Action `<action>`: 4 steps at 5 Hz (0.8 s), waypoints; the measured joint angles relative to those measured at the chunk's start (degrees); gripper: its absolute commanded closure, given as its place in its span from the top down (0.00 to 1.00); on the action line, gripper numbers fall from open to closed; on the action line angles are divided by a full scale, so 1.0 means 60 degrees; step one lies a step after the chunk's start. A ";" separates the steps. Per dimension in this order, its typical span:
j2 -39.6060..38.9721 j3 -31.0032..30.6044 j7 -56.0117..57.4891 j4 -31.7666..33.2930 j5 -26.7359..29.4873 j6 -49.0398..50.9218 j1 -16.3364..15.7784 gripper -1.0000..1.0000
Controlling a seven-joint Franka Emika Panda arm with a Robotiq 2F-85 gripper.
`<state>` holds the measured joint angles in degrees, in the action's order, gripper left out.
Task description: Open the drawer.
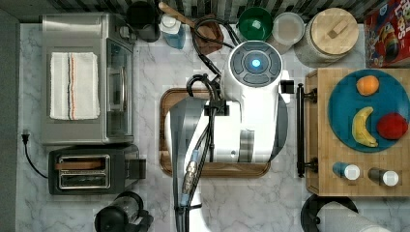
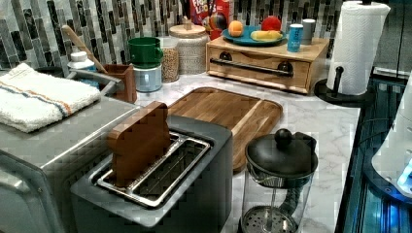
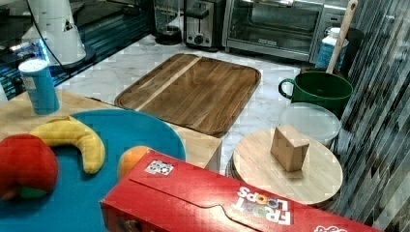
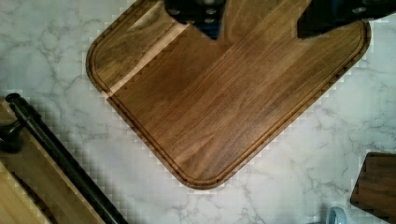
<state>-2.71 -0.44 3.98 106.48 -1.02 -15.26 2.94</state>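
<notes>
Above the dark wooden tray [image 4: 224, 93], the gripper [image 4: 261, 21] hangs wide and empty. Approach is just starting: it must reach the drawer [image 2: 257, 68], shut, and grasp its black bar handle [image 4: 60, 158].

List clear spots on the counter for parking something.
Free: the wooden tray itself, bare; the marble strip between tray and drawer; marble beside the coffee press, toward the paper towels. Crowded: the back wall with green mug and jars; the fruit plate atop the drawer unit.
</notes>
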 measured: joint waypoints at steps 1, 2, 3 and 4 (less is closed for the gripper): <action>-0.0001 -0.0090 0.0001 0.0019 0.0000 0.0000 0.0094 1.00; -0.0035 -0.0098 0.0017 0.0028 -0.0092 0.0000 0.0103 1.00; -0.0050 -0.0095 0.0017 0.0103 -0.0089 -0.0005 0.0082 1.00; -0.0051 -0.0096 0.0214 0.0252 -0.0359 -0.0005 0.0093 1.00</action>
<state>-3.02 -1.02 5.27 107.99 -3.18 -15.29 3.50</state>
